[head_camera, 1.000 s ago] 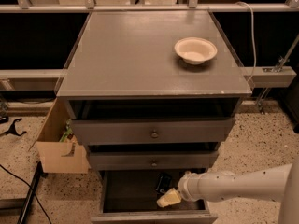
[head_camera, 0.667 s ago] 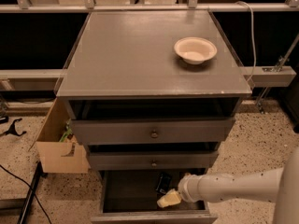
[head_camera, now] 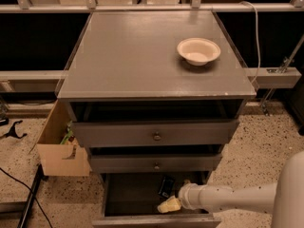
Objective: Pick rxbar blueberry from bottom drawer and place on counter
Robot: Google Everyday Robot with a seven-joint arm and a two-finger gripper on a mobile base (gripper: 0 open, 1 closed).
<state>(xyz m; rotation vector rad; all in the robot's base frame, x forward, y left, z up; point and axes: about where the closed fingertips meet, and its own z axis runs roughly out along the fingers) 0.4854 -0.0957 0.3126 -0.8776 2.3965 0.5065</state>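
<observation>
— The arm had dipped a little lower into the bottom drawer (head_camera: 127, 201) since a second earlier, and the hand (head_camera: 167, 206) had slipped slightly towards the drawer's front. Nothing else had shifted.

— Where did the hand sit, then?

— Inside the open drawer, low over its dark floor and close to the front wall, with the white arm reaching in from the right.

— Clenched or released?

— Released.

— And the bar?

— The rxbar blueberry (head_camera: 166, 186) lay on the drawer floor just behind the hand, towards the back. I could not say whether the two touched.

— What was higher up?

— The middle drawer (head_camera: 123, 164) and the top drawer (head_camera: 118, 134), both partly pulled out, stood above the hand. The worktop (head_camera: 133, 56) was well above it and carried a pale bowl (head_camera: 198, 50), up and slightly right of the hand. A cardboard box (head_camera: 59, 152) stood on the floor well off to the hand's left.
</observation>
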